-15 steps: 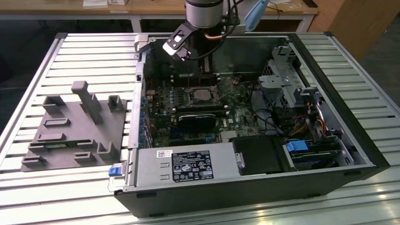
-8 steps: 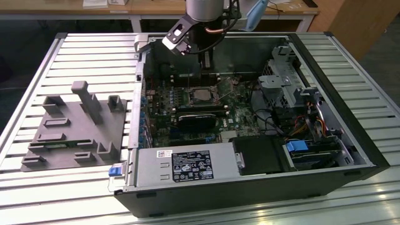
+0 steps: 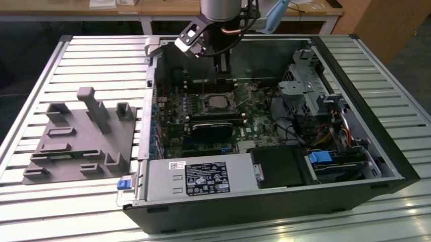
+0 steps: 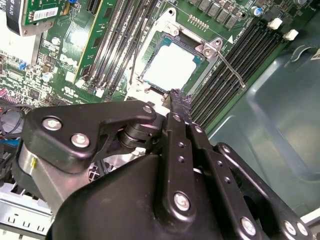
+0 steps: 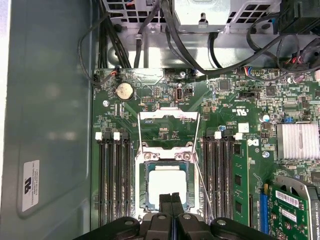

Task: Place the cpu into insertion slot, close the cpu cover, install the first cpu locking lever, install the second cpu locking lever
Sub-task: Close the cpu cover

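Black fingers [image 5: 165, 206], pressed together, are hovering over the silvery square cpu [image 5: 167, 181]; off-centre pressing risks tilting it.

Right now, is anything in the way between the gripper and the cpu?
No, nothing I can see is in the way. The gripper has its closed fingertips in the air above the cpu, which lies in the insertion slot.

A pale slatted metal table [image 3: 88, 55] caught bright glare; a wooden bench [image 3: 168, 6] and wooden cabinet [image 3: 390, 20] stood behind on dark floor [image 3: 417, 68].
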### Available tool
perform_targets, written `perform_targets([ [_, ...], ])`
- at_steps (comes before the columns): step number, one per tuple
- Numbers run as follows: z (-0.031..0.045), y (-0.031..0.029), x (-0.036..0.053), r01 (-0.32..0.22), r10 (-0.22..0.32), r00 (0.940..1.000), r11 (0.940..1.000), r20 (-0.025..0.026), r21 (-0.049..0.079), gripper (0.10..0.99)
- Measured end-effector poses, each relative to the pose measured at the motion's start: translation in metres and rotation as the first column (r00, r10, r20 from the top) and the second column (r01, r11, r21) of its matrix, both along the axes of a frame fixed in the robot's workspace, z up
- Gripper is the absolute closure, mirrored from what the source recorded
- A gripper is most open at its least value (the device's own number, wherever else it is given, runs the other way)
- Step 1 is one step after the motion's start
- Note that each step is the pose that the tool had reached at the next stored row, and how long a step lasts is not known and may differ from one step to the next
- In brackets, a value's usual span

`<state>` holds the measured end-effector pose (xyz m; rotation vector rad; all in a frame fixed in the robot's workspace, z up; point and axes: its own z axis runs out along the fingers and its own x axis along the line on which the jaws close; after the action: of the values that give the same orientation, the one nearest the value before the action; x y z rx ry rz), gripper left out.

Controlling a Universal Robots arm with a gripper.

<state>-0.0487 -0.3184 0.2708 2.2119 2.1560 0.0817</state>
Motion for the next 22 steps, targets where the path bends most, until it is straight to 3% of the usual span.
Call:
perform_targets([
  [15, 0.0005, 0.0, 0.0002, 0.0, 0.0, 1.0, 1.0, -0.0001, 0.0, 0.984],
  [17, 0.0005, 0.0, 0.0049, 0.0, 0.0, 1.0, 1.0, 0.0, 0.0, 0.984],
  [22, 0.0005, 0.0, 0.0052, 0.0, 0.0, 1.0, 1.0, 0.0, 0.0, 0.984],
])
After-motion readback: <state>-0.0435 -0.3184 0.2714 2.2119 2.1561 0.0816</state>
